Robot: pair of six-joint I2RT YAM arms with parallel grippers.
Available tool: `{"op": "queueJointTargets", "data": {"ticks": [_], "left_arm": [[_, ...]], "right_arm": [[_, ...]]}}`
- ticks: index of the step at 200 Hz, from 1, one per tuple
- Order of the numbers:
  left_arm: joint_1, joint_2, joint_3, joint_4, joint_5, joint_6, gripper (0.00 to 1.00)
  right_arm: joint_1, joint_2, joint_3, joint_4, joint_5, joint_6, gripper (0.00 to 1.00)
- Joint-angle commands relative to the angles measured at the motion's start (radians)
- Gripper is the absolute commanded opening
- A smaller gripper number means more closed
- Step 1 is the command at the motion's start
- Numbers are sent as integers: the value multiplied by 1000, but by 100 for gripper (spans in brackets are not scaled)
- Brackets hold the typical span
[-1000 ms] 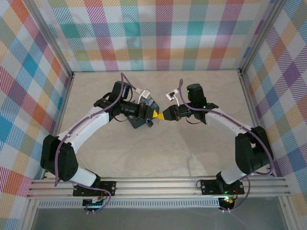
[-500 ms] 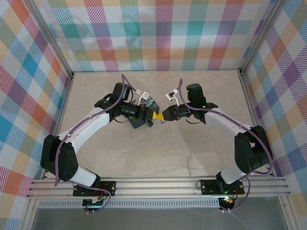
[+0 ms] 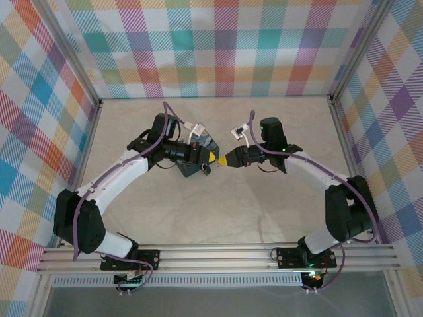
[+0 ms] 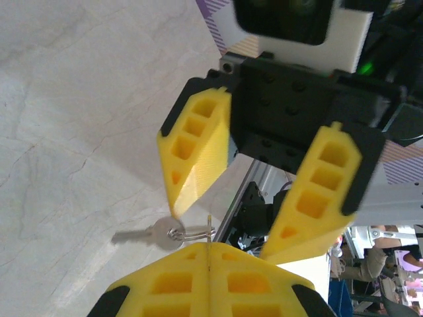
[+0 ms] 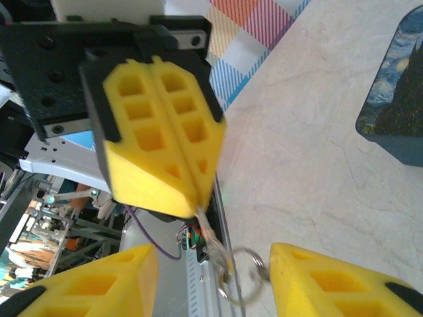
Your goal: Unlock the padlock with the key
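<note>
Nothing here can be read from where I stand. No lettering, numbers, brand marks or signs are legible on anything in the scene.
</note>
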Motion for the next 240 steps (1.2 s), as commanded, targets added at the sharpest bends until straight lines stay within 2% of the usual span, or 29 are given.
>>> {"op": "queueJointTargets", "data": {"ticks": [1, 56, 102, 170, 240], "left_arm": [[15, -35, -12, 24, 20, -4, 0], [15, -27, -14, 55, 39, -23, 0], [15, -23, -10, 58, 35, -30, 0], [15, -23, -9, 70, 37, -43, 0], [17, -20, -13, 73, 41, -53, 0]], "right_arm": [[-6, -1, -14, 58, -22, 16, 47], [-6, -4, -31, 162, -43, 92, 43], [-1, 7, -26, 170, -61, 96, 31], [8, 16, -24, 166, -59, 85, 23], [12, 11, -36, 175, -59, 68, 7]]}}
